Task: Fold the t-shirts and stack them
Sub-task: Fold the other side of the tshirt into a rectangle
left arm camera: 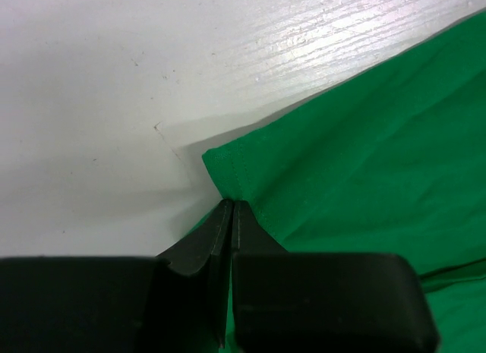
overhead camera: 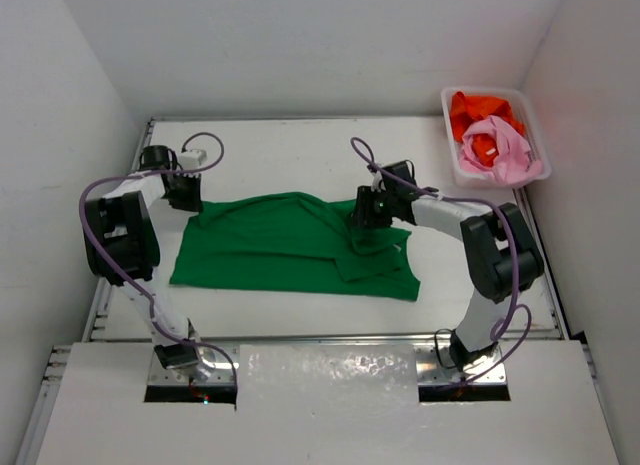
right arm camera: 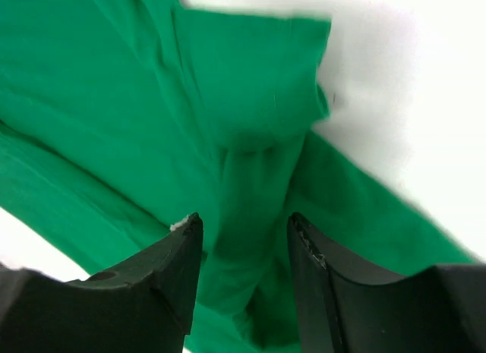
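Observation:
The bright green t-shirt (overhead camera: 290, 247) lies spread on the white table, partly folded at its right side. My left gripper (overhead camera: 188, 200) is shut on the shirt's far left corner (left arm camera: 231, 174), its black fingers (left arm camera: 228, 224) pressed together on the hem. My right gripper (overhead camera: 365, 217) is open above the shirt's right part, over a sleeve (right arm camera: 250, 87); its jaws stand apart with green cloth (right arm camera: 243, 216) below and nothing held. The vivid orange shirt (overhead camera: 482, 110) and pale pink shirt (overhead camera: 495, 147) lie crumpled in the basket.
The white basket (overhead camera: 455, 165) stands at the back right corner of the table. White walls close in the table at left, back and right. Purple cables loop off both arms.

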Available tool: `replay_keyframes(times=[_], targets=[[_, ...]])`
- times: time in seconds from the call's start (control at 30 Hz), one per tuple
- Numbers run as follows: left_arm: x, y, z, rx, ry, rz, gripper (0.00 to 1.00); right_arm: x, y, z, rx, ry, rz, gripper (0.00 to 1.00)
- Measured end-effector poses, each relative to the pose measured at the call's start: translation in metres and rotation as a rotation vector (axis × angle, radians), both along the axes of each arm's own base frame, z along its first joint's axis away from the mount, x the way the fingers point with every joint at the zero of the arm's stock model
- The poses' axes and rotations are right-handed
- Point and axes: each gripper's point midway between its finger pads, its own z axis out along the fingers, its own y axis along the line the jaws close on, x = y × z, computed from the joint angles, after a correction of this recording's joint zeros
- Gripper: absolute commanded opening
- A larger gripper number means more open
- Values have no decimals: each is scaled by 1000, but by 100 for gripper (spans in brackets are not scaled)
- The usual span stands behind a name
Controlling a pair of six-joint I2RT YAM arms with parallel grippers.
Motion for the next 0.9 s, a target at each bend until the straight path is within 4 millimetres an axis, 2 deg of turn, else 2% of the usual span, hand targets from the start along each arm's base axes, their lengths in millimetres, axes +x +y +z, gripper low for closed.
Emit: replay_keyframes(times=[0.13,0.2,0.23,0.27,0.37,0.5,0.57,0.6,0.7,0.77,0.8,0.83,0.9], targets=[[1,0,2,3,0,-4,0,-16,-3,-7,7,45,-14,41],[3,1,4,6,-6,-7,0,-25,-4,-9,9,67,-19,34],[4,1,5,8,-9,-9,0,-28,-4,-10,13,77,-25,29],[4,2,6,10,-12,-11,0,-30,-4,-11,19,84,-31,17],[6,2,7,12,-17,-12,0,-32,-6,-15,13,95,-49,2],[12,4,11,19,-45,-11,0,-22,-17,-15,-64,58,-61,0],[19,5,16,24,-77,-8,0,-5,-24,-6,-125,14,-56,0],[24,6,20,26,-94,-4,0,10,-26,3,-150,-18,-58,0],[45,10,41,32,-160,9,0,70,-36,35,-202,-143,-72,0],[63,13,59,40,-225,19,0,115,-50,59,-246,-237,-93,0],[70,15,67,43,-253,21,0,131,-57,68,-269,-272,-99,0],[77,15,73,47,-281,24,0,146,-64,75,-293,-306,-99,0],[84,16,79,51,-313,26,0,160,-76,80,-332,-341,-88,0]])
